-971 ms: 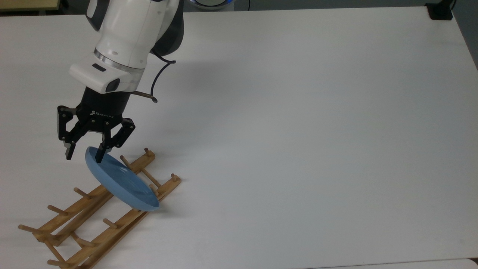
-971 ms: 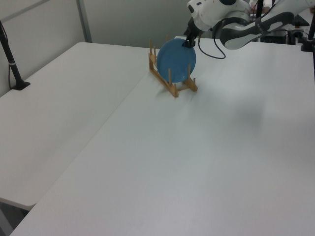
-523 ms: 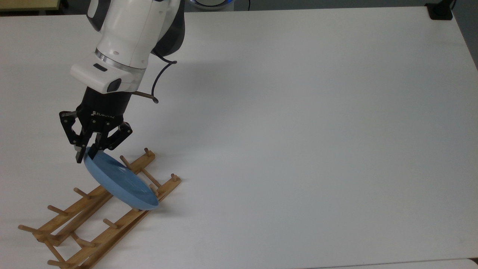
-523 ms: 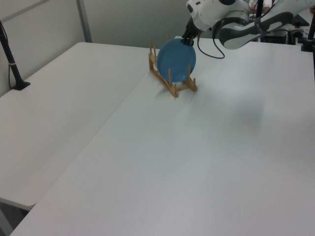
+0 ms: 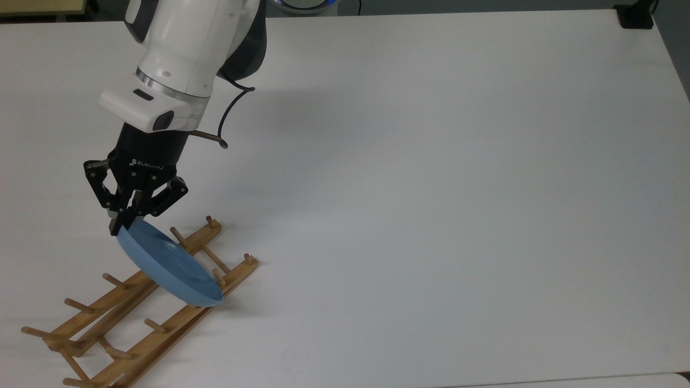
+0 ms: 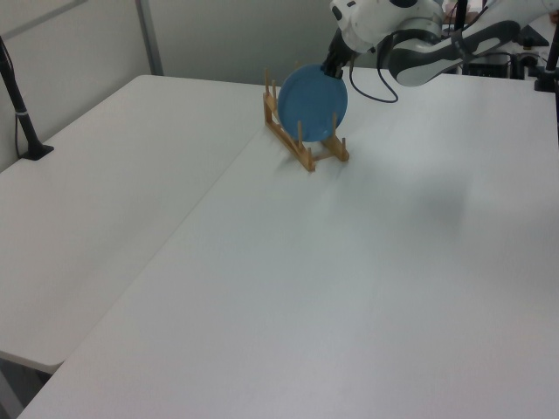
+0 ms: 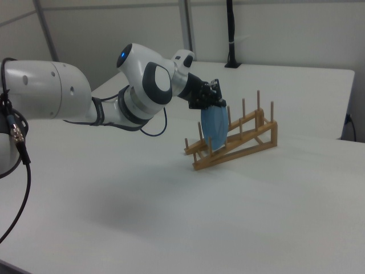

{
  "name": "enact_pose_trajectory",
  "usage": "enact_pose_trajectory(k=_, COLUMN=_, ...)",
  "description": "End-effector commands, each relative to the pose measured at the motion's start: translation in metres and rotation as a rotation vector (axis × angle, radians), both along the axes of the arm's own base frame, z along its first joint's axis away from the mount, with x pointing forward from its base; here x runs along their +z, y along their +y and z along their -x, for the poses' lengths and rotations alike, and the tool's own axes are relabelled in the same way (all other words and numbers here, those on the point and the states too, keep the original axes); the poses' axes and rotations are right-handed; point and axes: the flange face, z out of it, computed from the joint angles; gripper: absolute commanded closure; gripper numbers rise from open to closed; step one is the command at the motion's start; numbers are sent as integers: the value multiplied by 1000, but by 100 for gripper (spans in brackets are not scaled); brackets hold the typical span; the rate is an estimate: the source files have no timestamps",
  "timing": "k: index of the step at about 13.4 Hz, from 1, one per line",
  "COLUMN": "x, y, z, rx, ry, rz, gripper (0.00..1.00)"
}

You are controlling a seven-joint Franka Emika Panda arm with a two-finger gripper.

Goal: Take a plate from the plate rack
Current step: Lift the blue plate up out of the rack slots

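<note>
My fingers (image 5: 125, 220) pinched on top rim of plate (image 5: 168, 264), lower left of top view. Plate between pegs of rack (image 5: 135, 315), near its low end. Lift straight along pegs, keep tilt, no twisting, or rack drags.

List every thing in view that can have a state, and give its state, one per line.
End effector: shut on the top rim of the plate.
Plate: standing on edge, tilted, its lower part between the pegs of the plate rack.
Plate rack: resting on the table, holding one plate, its other slots empty.
Table: bare white top, carrying the plate rack.
</note>
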Motion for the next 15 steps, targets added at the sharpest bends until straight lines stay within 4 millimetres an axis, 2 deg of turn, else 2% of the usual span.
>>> enact_pose_trajectory(k=1, x=46, y=-1, z=6, rx=0, ry=-82, rz=14, gripper=95)
enact_pose_trajectory(k=3, x=71, y=-1, z=8, rx=-24, ry=-140, rz=-9, gripper=96)
enact_pose_trajectory(k=5, x=82, y=-3, z=11, rx=-53, ry=-176, rz=-41, gripper=98)
enact_pose_trajectory(k=8, x=88, y=-2, z=12, rx=-117, ry=-227, rz=-146, gripper=99)
enact_pose_trajectory(k=10, x=90, y=5, z=11, rx=-198, ry=-261, rz=-356, gripper=99)
enact_pose_trajectory(k=11, x=88, y=21, z=7, rx=-239, ry=-268, rz=-537, gripper=99)
enact_pose_trajectory(k=12, x=87, y=32, z=6, rx=-254, ry=-266, rz=-620, gripper=99)
enact_pose_trajectory(k=14, x=73, y=68, z=3, rx=-271, ry=-188, rz=-718, gripper=99)
enact_pose_trajectory(k=15, x=65, y=78, z=3, rx=-300, ry=-131, rz=-757, gripper=99)
